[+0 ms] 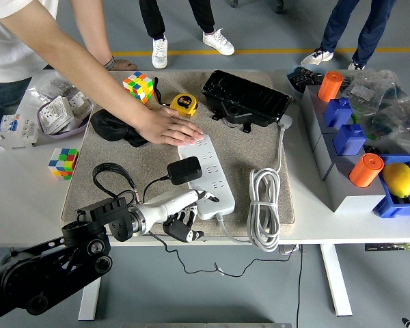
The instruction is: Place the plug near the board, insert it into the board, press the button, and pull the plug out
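I work in a lab or workshop hall: beyond my left hand (pixel 181 217) the white worktop (pixel 27 205) stands on a grey painted floor (pixel 260 31) with a yellow line (pixel 260 50), people standing around it. Far to that hand's right sit grey and blue parts bins (pixel 342 137); up to its left, white electrical breakers (pixel 14 130).

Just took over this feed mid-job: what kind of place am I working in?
Probably a robotics lab or workshop test bench, not a home: a white table crowded with test props such as a power strip, Rubik's cubes and a tape measure, with people standing on a line-marked grey floor.
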You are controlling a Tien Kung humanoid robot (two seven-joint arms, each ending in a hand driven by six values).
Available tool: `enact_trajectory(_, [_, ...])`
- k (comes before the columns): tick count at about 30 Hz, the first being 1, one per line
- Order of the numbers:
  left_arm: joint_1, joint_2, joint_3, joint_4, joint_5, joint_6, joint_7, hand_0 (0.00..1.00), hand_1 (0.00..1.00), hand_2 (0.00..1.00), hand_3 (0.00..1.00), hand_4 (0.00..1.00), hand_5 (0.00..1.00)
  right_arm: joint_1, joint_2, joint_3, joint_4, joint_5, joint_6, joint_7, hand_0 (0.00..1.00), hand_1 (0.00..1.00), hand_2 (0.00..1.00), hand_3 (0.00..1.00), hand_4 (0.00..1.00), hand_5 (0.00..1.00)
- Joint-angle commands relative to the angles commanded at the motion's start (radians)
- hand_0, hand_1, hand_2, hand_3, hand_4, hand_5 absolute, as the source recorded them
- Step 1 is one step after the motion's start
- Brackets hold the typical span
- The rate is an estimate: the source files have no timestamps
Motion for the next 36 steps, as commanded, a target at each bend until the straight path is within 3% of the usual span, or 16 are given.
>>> enact_trajectory(21, [-0.007,-0.014,0.013,0.044,0.007,0.013,0.005,0.056,0.11,0.233,0.875,0.73,0.002,0.0,0.001,0.002,0.0,0.0,0.001,0.002,0.601,0.597,0.548,0.549,0.791,0.281])
enact_trajectory(36, [0.011,0.012,-0.062,-0.058,-0.064,0.003,-0.015,0.056,0.11,0.234,0.867,0.715,0.002,-0.001,0.0,-0.002,0.0,0.002,0.003,0.003,0.602,0.595,0.548,0.55,0.791,0.28])
